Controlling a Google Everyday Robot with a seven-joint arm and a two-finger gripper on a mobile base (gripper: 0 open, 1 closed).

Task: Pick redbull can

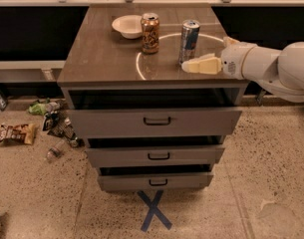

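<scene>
The redbull can, tall, slim, silver and blue, stands upright on the grey cabinet top, right of centre. A shorter orange-brown can stands to its left. My gripper, cream-coloured, reaches in from the right on a white arm. Its tip lies just in front of the redbull can and slightly below its base in the picture, not touching it. It holds nothing.
A white bowl sits at the back left of the cabinet top. The cabinet has three drawers, slightly pulled out. Wrappers and litter lie on the floor at left. A blue tape X marks the floor in front.
</scene>
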